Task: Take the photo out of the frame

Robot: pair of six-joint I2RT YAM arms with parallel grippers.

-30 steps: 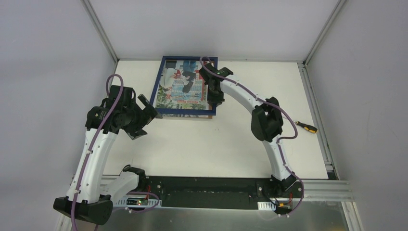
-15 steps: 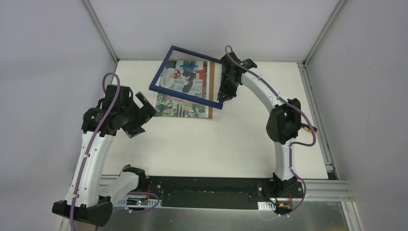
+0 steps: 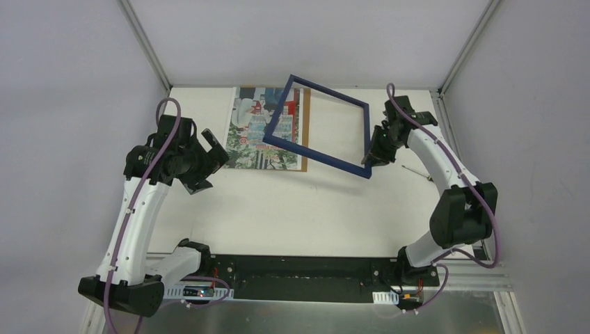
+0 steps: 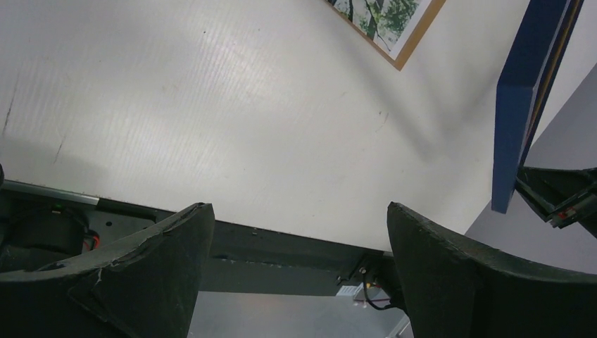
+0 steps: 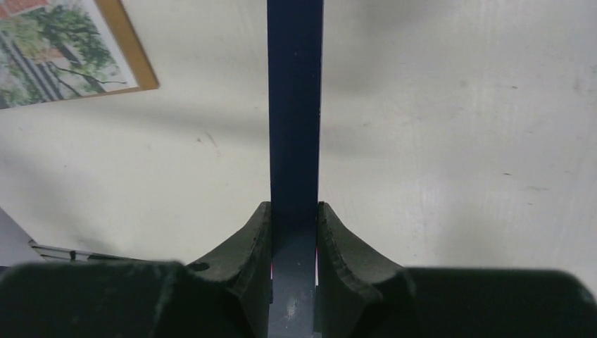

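From above, the right arm covers the handle of a thin tool well to the right of the photo [image 3: 252, 131]. The raised frame [image 3: 313, 156] cuts across the photo's right side. The photo lies flat on its brown board [image 3: 305, 129] at the table's [image 3: 313, 209] far edge. The frame hangs tilted just right of it, with the right gripper [image 3: 376, 149] clamped on its right rail. The left gripper [image 3: 212, 153] sits just left of the photo, fingers spread and holding nothing. White tabletop stretches out on the near side of the photo.

Over to the left wrist: the gripper [image 4: 299, 211] gapes wide. Only the photo's corner [image 4: 380, 17] and the board's edge [image 4: 417, 41] peek in at the top. The frame's blue corner [image 4: 517, 105] hangs to the right of them.

Right wrist now: the gripper [image 5: 294, 218] pinches the frame's rail [image 5: 294, 105] tight. The photo [image 5: 49, 49], cut off at the upper left, lies well apart from it.
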